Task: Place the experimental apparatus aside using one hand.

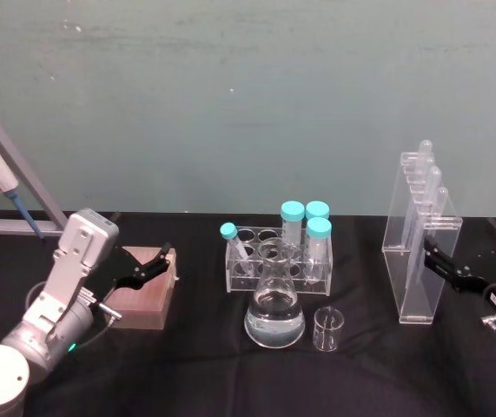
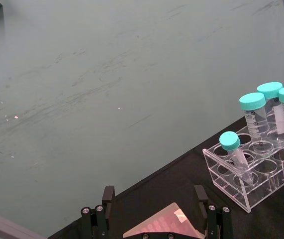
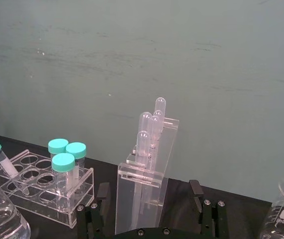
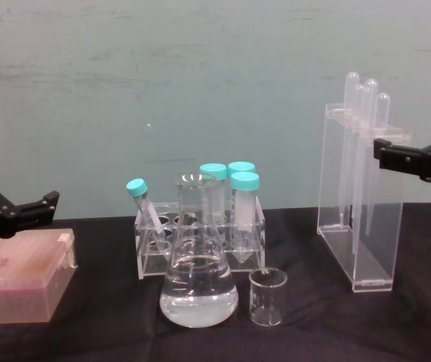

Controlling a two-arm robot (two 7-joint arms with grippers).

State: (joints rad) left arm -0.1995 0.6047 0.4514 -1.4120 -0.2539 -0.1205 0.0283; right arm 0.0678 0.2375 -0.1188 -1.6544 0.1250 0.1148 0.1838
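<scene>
Acrylic stand (image 1: 419,261): upright at the right of the tabletop (image 1: 369,382), long pipettes (image 4: 362,136) racked inside; their lower ends are hard to make out through the clear walls.
Right gripper (image 3: 149,189): jaws open, just beside the stand's upper right edge; contact cannot be told.
Conical flask (image 1: 274,304): part-filled, centre front, masking part of the tube rack (image 1: 256,261) behind.
Small beaker (image 1: 327,328): just right of the flask.
Left gripper (image 1: 155,263): jaws open above a pink box (image 1: 143,295), far left.
</scene>
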